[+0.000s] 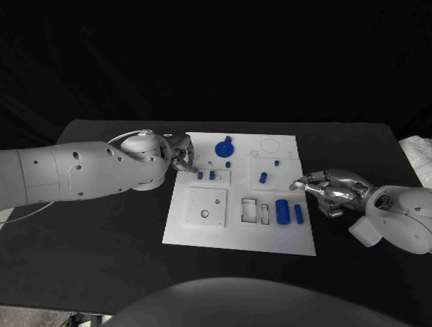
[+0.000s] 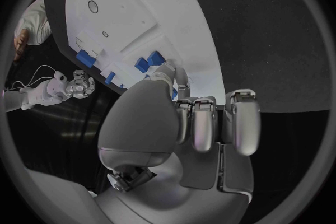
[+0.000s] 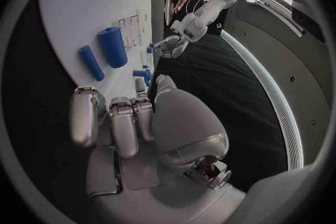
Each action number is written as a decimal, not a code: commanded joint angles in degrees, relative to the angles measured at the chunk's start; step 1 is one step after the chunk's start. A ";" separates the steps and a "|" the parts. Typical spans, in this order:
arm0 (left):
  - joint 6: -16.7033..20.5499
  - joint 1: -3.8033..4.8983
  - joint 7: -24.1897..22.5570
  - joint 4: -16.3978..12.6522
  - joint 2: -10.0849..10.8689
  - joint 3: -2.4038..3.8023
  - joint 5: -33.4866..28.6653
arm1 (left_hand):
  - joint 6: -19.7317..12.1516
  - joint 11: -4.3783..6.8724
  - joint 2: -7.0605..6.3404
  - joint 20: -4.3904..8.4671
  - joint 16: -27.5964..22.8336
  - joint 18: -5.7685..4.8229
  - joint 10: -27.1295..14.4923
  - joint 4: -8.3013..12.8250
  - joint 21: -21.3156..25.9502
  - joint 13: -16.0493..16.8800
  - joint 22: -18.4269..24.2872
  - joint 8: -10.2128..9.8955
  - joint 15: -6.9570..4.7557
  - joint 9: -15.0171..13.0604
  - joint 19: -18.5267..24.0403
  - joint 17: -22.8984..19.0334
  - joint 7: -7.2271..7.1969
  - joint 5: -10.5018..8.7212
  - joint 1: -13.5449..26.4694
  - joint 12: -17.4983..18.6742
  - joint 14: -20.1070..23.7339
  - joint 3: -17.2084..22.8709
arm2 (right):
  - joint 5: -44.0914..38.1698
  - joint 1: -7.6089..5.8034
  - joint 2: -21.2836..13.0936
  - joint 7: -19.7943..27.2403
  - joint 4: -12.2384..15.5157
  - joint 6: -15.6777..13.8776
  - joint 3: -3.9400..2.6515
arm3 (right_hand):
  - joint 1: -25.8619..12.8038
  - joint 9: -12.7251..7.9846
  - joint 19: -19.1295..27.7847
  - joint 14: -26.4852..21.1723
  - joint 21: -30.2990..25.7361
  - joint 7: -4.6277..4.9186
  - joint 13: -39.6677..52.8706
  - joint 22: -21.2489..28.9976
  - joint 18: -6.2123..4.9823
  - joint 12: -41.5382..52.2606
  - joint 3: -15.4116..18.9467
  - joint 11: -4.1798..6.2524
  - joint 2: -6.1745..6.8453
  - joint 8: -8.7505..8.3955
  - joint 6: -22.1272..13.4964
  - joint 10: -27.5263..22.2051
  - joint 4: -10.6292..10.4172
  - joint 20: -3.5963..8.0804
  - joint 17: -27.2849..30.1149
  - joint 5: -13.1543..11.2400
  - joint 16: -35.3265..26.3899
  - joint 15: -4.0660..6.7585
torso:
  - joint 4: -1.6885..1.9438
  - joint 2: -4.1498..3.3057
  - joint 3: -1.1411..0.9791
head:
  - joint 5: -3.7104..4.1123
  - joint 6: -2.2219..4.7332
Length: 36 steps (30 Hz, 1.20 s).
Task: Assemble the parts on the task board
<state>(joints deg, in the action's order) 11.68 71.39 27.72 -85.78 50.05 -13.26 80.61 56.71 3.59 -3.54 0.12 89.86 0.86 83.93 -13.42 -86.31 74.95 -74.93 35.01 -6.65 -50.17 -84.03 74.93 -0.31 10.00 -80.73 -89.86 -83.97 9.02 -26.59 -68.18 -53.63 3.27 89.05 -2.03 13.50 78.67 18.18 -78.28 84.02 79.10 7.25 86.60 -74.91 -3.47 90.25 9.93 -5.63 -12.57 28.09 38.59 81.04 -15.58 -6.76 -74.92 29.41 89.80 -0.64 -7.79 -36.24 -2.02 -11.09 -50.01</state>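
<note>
The white task board (image 1: 238, 235) lies mid-table. On it are a blue gear-like part (image 1: 225, 146), small blue pegs (image 1: 263, 177), a thick blue cylinder (image 1: 282, 210) and a thinner one (image 1: 298, 214). My left hand (image 1: 177, 153) hovers at the board's left edge, by two small blue parts (image 1: 205, 175). In the left wrist view small blue parts show on the board beyond its fingertips. My right hand (image 1: 329, 192) sits at the board's right edge with fingers curled in and nothing in them; the two cylinders (image 3: 112, 46) lie just to its left.
Rectangular recesses (image 1: 249, 210) and a square plate with a hole (image 1: 206, 204) mark the board's near half. A white cloth (image 1: 427, 163) lies at the table's right edge. Black table (image 1: 98, 238) surrounds the board.
</note>
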 commanded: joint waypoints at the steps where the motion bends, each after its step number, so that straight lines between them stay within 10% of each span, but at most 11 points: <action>1: 3.52 -0.04 -3.75 -0.23 0.31 0.04 -0.30 | -0.38 0.10 0.20 -0.09 0.14 0.15 6.07 0.04 0.32 15.05 -13.72 -0.24 0.11 0.00 -4.10 15.07 0.02 0.28 -0.68 -0.14 -6.03 0.14 | -0.35 0.07 0.04 0.46 0.02 0.83 0.01 | 0.66 -0.06 -0.28 5.98 0.11 0.03 3.40 -10.70 0.15 -0.25 -0.36 2.86 -0.45 -0.25 -0.31 8.96 -0.12 0.13 -15.08 0.12 0.20 0.52 | -0.04 0.01 0.01 | 0.05 0.01; 10: 10.67 -0.04 -12.79 -1.32 1.89 0.03 -0.05 | -0.39 0.01 0.08 -0.23 0.14 0.16 6.07 -1.13 0.38 15.05 -13.71 -0.19 0.27 -0.20 -4.07 15.07 0.10 -0.91 -0.18 -0.14 -6.03 -0.03 | -0.35 0.13 -0.10 0.51 0.00 0.79 0.01 | 0.67 -0.06 -0.26 5.98 0.09 0.03 3.40 -10.69 0.15 -0.25 -0.38 2.86 -0.45 -0.24 -0.30 8.96 -0.12 0.13 -15.08 0.13 0.20 0.52 | 0.04 -0.01 0.00 | 0.31 0.01; 15: 12.74 -0.04 -18.10 -1.89 2.56 0.03 -0.64 | 0.09 -0.07 -0.40 -0.35 0.14 0.16 6.07 -3.32 0.42 15.05 -13.71 0.30 0.35 -0.76 -4.05 15.07 0.13 -6.59 2.57 -0.14 -6.03 -1.69 | -0.35 0.21 -0.15 0.49 0.01 0.84 0.01 | 0.67 -0.06 -0.26 5.98 0.09 0.03 3.40 -10.69 0.15 -0.25 -0.38 2.86 -0.45 -0.24 -0.30 8.96 -0.12 0.13 -15.08 0.13 0.20 0.52 | 0.00 -0.06 0.03 | 0.26 0.01; 36: 6.16 -0.06 -15.41 -2.18 3.34 0.00 5.41 | 1.03 0.43 -4.38 -0.01 0.14 0.19 6.07 -3.13 0.55 15.05 -13.68 0.76 -0.02 -1.37 -3.97 15.07 -0.33 -7.24 0.92 -0.14 -6.03 -3.84 | -0.35 0.29 -0.26 0.31 0.12 1.01 0.01 | 0.67 -0.06 -0.26 5.98 0.09 0.03 3.40 -10.69 0.15 -0.25 -0.38 2.86 -0.45 -0.24 -0.30 8.96 -0.12 0.13 -15.08 0.13 0.20 0.52 | -0.01 -0.05 -0.01 | 0.03 0.01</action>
<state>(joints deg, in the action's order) 20.12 71.37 11.38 -87.85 53.43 -13.29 83.29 57.33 3.59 -7.75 0.12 89.86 0.86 83.93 -16.58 -85.86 74.93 -74.91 35.47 -6.65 -51.45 -84.03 74.91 -0.53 2.98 -79.23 -89.86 -83.97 5.23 -26.59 -67.95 -53.88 3.30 89.08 -2.02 13.50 78.67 18.18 -78.28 83.92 79.10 7.25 86.59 -74.94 -3.47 90.23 9.78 -5.63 -12.57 28.09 38.59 81.04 -15.73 -6.76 -74.91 29.41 89.80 -0.56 -7.77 -36.29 -2.04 -11.04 -50.01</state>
